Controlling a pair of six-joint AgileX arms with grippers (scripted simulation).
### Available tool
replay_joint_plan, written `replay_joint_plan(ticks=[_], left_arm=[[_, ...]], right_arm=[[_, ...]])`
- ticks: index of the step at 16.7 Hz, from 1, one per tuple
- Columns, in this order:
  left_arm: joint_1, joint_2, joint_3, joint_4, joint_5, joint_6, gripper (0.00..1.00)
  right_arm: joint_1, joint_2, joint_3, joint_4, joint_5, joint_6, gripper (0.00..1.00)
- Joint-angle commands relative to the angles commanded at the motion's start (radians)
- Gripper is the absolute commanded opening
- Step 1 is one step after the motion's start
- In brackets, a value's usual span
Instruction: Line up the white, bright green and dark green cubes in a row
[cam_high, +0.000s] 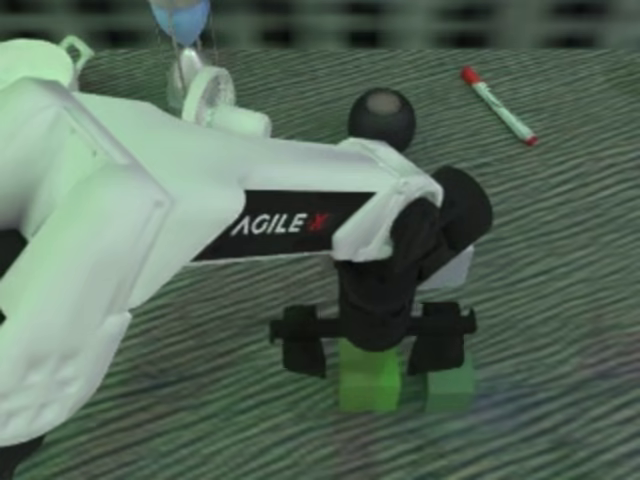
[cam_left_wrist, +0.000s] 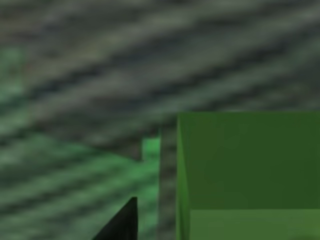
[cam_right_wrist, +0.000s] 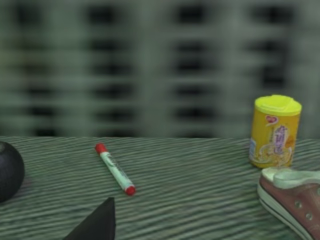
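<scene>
The bright green cube (cam_high: 368, 378) sits low in the middle of the surface (cam_high: 560, 260), directly beneath the left end effector (cam_high: 372, 352), whose two dark fingers stand wide apart, one on each side of the cube and clear of its faces. Just to the right of it, touching or nearly so, a darker green cube (cam_high: 452, 385) peeks out from under the right-hand finger; it looks like the dark green cube. The white cube shows only in part in the top view, mostly hidden by the arm.

The step in hand seems to be placing or grasping the bright green cube beside its neighbour. To do it well, the fingers should move straight up or down without sweeping sideways, since the right-hand finger stands very close to the dark cube and could nudge it out of line.

The left wrist view shows a green cube filling the lower right of the frame and a dark fingertip (cam_left_wrist: 122, 222) beside it, detail the top view lacks. The right wrist view looks elsewhere: a red-capped marker (cam_right_wrist: 115, 169), a black ball (cam_right_wrist: 9, 171), a yellow tub (cam_right_wrist: 275, 131) and a shoe (cam_right_wrist: 292, 197). The right arm is out of the top view, so the opening of its end effector cannot be told.
</scene>
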Motion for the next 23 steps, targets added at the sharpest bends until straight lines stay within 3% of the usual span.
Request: replay_joint_plan(ticks=[9,16,23], left_arm=[[0.000,-0.005,0.015,-0.018,0.000,0.000,1.00],[0.016,-0.082,0.152,-0.235,-0.001,-0.006,1.00],[0.026,-0.109,0.127,-0.221,-0.002,-0.001,1.00]], right_arm=[[0.000,0.000,0.000,0.000,0.000,0.000,1.00],[0.000,0.000,0.000,0.000,0.000,0.000,1.00],[0.010,0.030,0.030,-0.022,-0.002,0.006,1.00]])
